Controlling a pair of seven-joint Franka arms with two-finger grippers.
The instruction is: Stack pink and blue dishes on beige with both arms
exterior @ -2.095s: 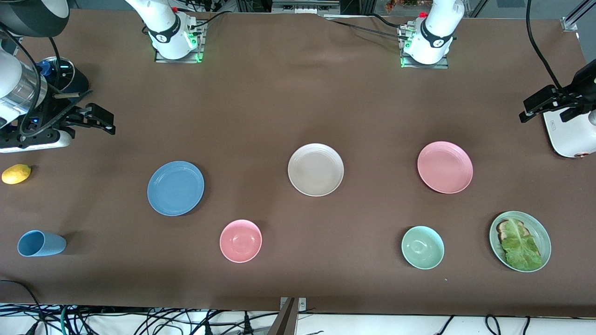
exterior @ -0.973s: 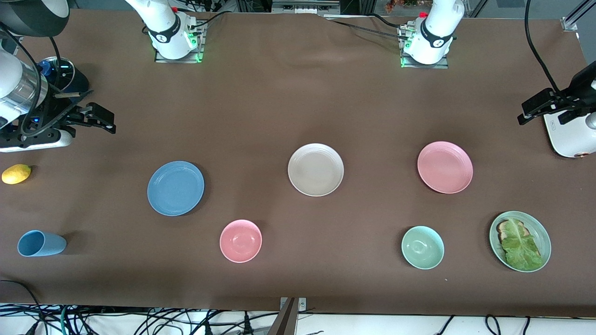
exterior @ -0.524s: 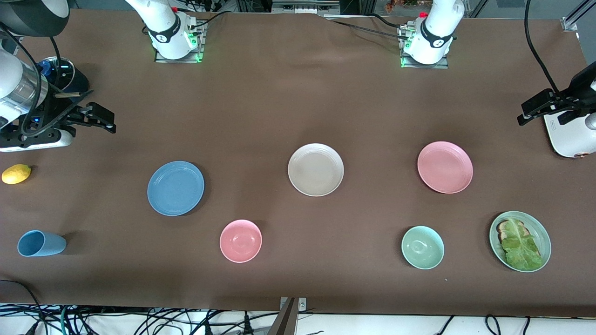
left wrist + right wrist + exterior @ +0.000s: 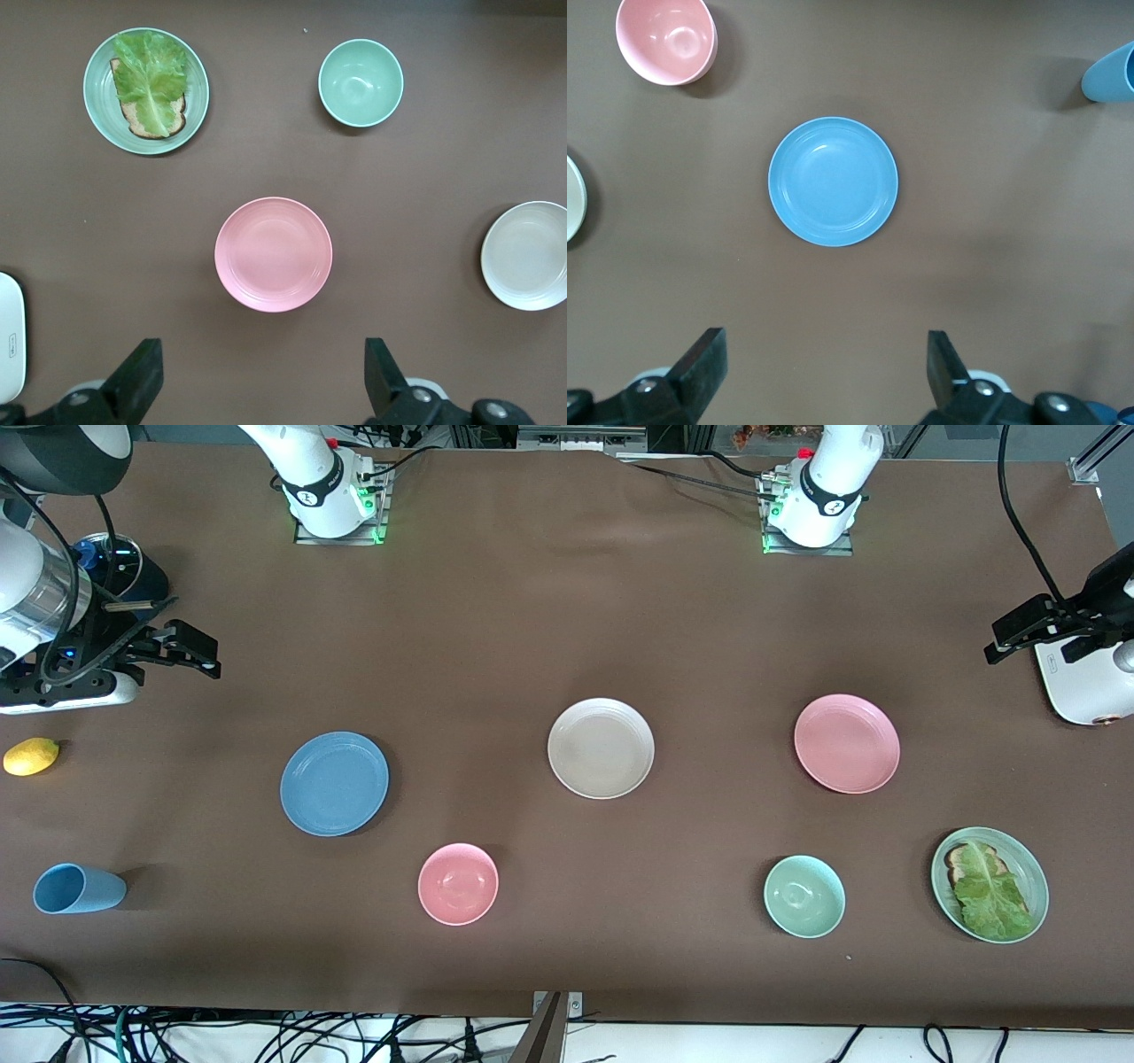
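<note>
The beige plate (image 4: 601, 747) lies mid-table. The blue plate (image 4: 334, 783) lies toward the right arm's end, also in the right wrist view as the blue plate (image 4: 833, 181). Toward the left arm's end rests the pink plate (image 4: 846, 743), which the left wrist view shows as the pink plate (image 4: 274, 254) with the beige plate (image 4: 529, 255) beside it. My right gripper (image 4: 202, 657) hangs open and empty over bare table at its end, the right gripper (image 4: 824, 363) short of the blue plate. My left gripper (image 4: 1001, 638) hangs open and empty, the left gripper (image 4: 261, 376) short of the pink plate.
Nearer the camera stand a pink bowl (image 4: 458, 883), a green bowl (image 4: 803, 895), a green plate with lettuce on toast (image 4: 990, 884) and a blue cup (image 4: 78, 888). A lemon (image 4: 31, 755) and a black device (image 4: 115, 567) sit at the right arm's end, a white appliance (image 4: 1085, 686) at the left arm's.
Almost nothing: the left gripper has shifted very slightly since the earliest frame. The plates and the right arm have not moved.
</note>
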